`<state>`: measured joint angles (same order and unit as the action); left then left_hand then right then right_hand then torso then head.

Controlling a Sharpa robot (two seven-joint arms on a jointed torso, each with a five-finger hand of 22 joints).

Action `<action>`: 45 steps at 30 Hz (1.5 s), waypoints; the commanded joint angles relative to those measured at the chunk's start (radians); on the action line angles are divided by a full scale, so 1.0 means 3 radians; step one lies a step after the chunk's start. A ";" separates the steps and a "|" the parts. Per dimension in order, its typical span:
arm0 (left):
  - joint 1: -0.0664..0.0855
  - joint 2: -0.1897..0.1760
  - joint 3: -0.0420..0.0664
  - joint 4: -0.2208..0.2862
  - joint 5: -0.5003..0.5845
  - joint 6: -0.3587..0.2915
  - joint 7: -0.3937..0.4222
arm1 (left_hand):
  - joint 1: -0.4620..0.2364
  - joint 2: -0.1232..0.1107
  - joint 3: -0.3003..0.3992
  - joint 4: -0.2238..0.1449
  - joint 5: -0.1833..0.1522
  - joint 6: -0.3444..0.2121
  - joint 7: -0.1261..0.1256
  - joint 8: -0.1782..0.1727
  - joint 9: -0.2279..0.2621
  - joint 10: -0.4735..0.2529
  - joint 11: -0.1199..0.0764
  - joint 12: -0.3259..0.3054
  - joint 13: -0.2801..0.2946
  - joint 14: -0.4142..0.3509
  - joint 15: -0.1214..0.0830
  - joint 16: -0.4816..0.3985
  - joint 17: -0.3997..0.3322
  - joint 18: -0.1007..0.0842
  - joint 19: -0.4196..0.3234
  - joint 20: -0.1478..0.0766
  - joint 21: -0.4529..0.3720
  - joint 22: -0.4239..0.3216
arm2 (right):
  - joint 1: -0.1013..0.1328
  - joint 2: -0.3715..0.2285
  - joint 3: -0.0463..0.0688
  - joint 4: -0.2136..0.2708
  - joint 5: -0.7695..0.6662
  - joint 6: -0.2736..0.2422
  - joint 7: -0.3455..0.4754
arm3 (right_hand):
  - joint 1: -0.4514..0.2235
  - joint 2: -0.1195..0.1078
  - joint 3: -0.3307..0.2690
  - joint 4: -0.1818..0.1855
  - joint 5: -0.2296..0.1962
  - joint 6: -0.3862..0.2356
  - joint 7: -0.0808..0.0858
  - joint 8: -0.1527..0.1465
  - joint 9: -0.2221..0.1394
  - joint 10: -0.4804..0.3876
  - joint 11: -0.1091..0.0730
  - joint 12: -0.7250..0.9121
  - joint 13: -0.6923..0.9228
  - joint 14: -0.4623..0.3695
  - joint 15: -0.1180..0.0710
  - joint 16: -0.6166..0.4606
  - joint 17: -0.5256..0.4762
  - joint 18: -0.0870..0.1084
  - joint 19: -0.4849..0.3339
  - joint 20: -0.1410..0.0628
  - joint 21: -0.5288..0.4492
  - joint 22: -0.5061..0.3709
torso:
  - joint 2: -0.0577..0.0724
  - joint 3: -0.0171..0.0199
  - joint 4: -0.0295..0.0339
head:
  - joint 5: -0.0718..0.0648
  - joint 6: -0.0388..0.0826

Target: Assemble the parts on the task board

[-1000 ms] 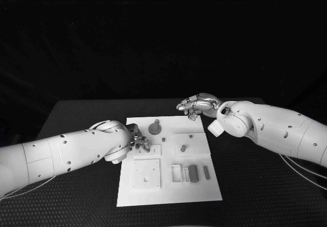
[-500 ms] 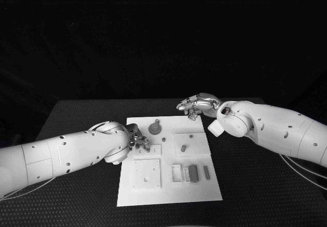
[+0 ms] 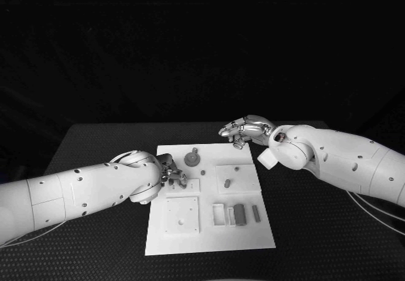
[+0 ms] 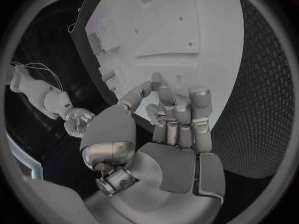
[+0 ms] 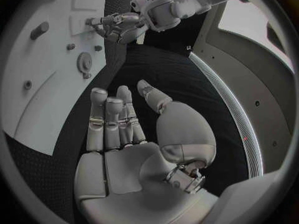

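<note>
Working hand: left hand (image 3: 169, 173) left of centre, fingers curled down on task board (image 3: 211, 237), likely seating a part; hold unclear.
Waiting hand: right hand (image 3: 244, 131) upper right, open, empty.

Table (image 3: 93, 152): black, finely textured mat surface; far edge runs straight across the head view.
Backdrop: uniformly dark beyond the far edge of the table; no walls, windows or furniture discernible.
Floor: cannot be made out.
Light: falls on the table area only.
</note>
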<state>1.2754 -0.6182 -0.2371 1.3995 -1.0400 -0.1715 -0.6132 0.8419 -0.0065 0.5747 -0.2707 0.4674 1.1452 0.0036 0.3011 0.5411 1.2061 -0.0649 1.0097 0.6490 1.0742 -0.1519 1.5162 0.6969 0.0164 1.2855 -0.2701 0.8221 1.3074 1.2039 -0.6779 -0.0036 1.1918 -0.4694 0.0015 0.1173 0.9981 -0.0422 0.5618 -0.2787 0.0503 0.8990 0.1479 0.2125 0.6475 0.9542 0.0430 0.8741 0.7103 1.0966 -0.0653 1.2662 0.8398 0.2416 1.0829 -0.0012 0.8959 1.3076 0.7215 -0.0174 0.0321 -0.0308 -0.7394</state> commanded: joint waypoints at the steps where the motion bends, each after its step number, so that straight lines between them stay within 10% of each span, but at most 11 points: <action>1: -0.0008 0.0010 -0.0001 0.0022 -0.0074 0.0088 0.0043 | -0.0005 -0.0012 0.0156 -0.0022 0.0012 0.0297 -0.0049 0.0284 0.0984 0.0207 -0.0173 0.0011 0.0005 0.0129 -0.0212 0.0010 0.0004 0.0168 0.0011 -0.0017 0.0020 0.0056 | 0.0000 0.0002 0.0001 0.0005 -0.0019 0.0048 0.0018 | 0.0027 0.0012 -0.0001 -0.0021 0.0013 0.0001 0.0019 -0.0020 -0.0004 0.0020 0.0002 -0.0002 -0.0006 -0.0009 0.0003 -0.0013 -0.0005 0.0067 0.0018 -0.0006 -0.0022 0.0040 | 0.0001 0.0000 0.0002 | -0.0004 -0.0002; 16: -0.0010 0.0016 -0.0001 0.0025 -0.0158 0.0120 0.0053 | -0.0040 -0.0137 0.0096 0.0163 -0.0539 0.0320 -0.0053 0.0271 0.0976 0.0226 -0.0176 -0.0015 0.0038 0.0137 -0.0214 -0.0001 0.0024 0.0177 0.0009 -0.0013 0.0022 0.0044 | 0.0000 0.0003 0.0001 0.0003 -0.0019 0.0055 0.0015 | 0.0022 0.0011 -0.0003 -0.0018 0.0013 0.0001 0.0019 -0.0021 -0.0005 0.0020 0.0002 0.0000 -0.0009 -0.0010 0.0004 -0.0014 -0.0005 0.0067 0.0017 -0.0005 -0.0024 0.0040 | 0.0000 -0.0001 0.0000 | 0.0000 0.0001; 45: -0.0012 0.0022 -0.0001 0.0025 -0.0144 0.0146 0.0077 | -0.0023 -0.0120 -0.0080 0.0056 -0.0506 0.0319 -0.0055 0.0268 0.0982 0.0230 -0.0178 -0.0029 0.0059 0.0133 -0.0216 -0.0006 0.0036 0.0185 -0.0005 -0.0013 0.0025 0.0043 | 0.0000 0.0003 0.0001 0.0007 -0.0019 0.0053 0.0014 | 0.0018 0.0011 -0.0004 -0.0017 0.0013 0.0002 0.0019 -0.0022 -0.0007 0.0020 0.0002 0.0003 -0.0014 -0.0012 0.0004 -0.0015 -0.0006 0.0067 0.0015 -0.0003 -0.0027 0.0040 | 0.0000 -0.0001 0.0000 | -0.0003 0.0005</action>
<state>1.2717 -0.6134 -0.2378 1.4046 -1.0817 -0.1395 -0.6046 0.8248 -0.0434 0.5493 -0.2484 0.3127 1.2468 -0.0127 0.3861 0.8351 1.2793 -0.1198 1.0058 0.6654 1.1151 -0.2074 1.5172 0.7067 0.0302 1.2828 -0.2788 0.8297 1.3078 1.2039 -0.6774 -0.0037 1.1923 -0.4696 0.0030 0.1161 0.9981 -0.0422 0.5618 -0.2787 0.0504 0.9011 0.1465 0.2126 0.6468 0.9542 0.0430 0.8741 0.7074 1.0966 -0.0653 1.2662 0.8390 0.2416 1.0827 -0.0010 0.8925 1.3075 0.7216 -0.0177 0.0322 -0.0313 -0.7382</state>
